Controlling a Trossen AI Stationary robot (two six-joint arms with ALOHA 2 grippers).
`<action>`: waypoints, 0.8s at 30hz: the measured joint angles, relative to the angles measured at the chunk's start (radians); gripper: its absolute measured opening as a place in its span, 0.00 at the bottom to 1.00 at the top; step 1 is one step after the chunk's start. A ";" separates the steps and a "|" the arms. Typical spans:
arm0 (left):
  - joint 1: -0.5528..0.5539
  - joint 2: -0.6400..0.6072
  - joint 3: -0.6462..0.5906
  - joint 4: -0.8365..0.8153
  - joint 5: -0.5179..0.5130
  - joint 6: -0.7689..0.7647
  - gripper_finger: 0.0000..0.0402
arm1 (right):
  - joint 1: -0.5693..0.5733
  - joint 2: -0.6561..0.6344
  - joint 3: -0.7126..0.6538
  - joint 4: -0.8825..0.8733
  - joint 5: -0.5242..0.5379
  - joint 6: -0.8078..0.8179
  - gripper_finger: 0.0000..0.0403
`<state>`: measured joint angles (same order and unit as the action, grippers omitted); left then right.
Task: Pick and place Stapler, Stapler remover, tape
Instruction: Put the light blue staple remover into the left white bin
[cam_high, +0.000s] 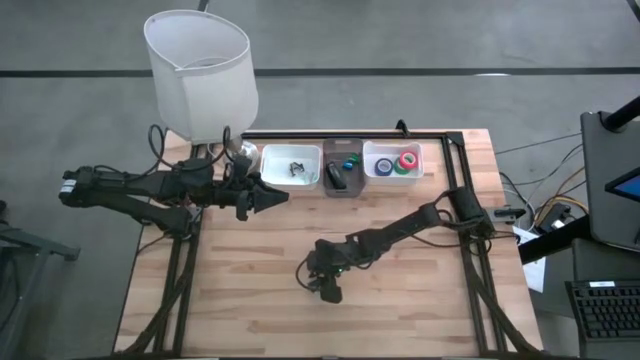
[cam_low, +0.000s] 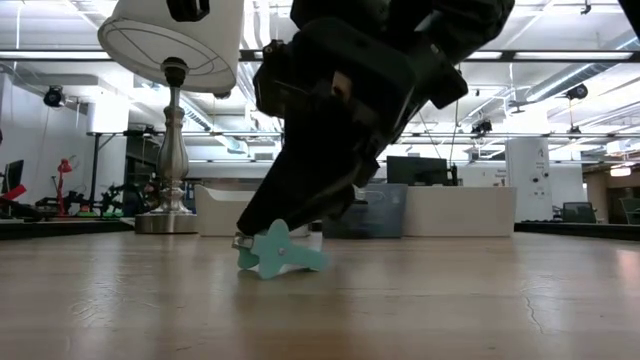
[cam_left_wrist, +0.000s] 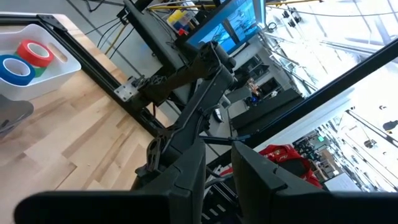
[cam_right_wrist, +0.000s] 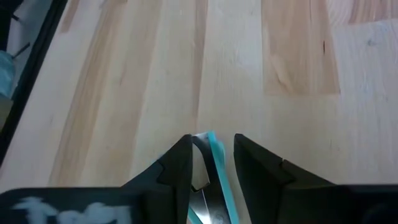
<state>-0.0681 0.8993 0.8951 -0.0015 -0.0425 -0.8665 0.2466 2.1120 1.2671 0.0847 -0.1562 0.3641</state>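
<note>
My right gripper (cam_high: 329, 291) is low over the near middle of the table, closing on a teal staple remover (cam_low: 281, 250) that also shows between its fingers in the right wrist view (cam_right_wrist: 214, 165). The black stapler (cam_high: 337, 178) lies in the grey middle bin (cam_high: 342, 186). Blue, green and red tape rolls (cam_high: 397, 162) lie in the right white bin (cam_high: 372, 170); they also show in the left wrist view (cam_left_wrist: 26, 61). My left gripper (cam_high: 283, 196) hovers beside the left white bin (cam_high: 291, 178), its fingers nearly together and holding nothing. My right gripper has the teal staple remover between its two part-open fingers, with the remover's silver jaw end (cam_right_wrist: 200, 177) and a teal wing (cam_right_wrist: 217, 155) in the gap. The fingers slant down from the table's right. The remover's lower teal wing (cam_low: 300, 262) is at the table surface.
Three bins stand in a row at the far edge; the left white one holds small dark items (cam_high: 298, 169). A lamp with a white shade (cam_high: 200, 70) stands at the far left corner. A black frame (cam_high: 450, 150) runs along the far and right sides. Bare wood lies around the right gripper.
</note>
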 joint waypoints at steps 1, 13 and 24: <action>0.000 0.000 0.000 0.000 0.000 0.000 0.20 | 0.000 0.000 0.001 0.000 0.000 0.001 0.28; 0.000 0.000 -0.030 -0.001 0.000 -0.025 0.20 | 0.000 0.000 0.000 -0.029 -0.011 0.016 0.14; 0.000 0.000 -0.035 0.000 0.000 -0.043 0.20 | -0.001 -0.001 0.018 -0.029 -0.031 0.036 0.05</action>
<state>-0.0681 0.8989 0.8597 -0.0013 -0.0422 -0.9092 0.2459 2.1113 1.2846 0.0560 -0.1875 0.4005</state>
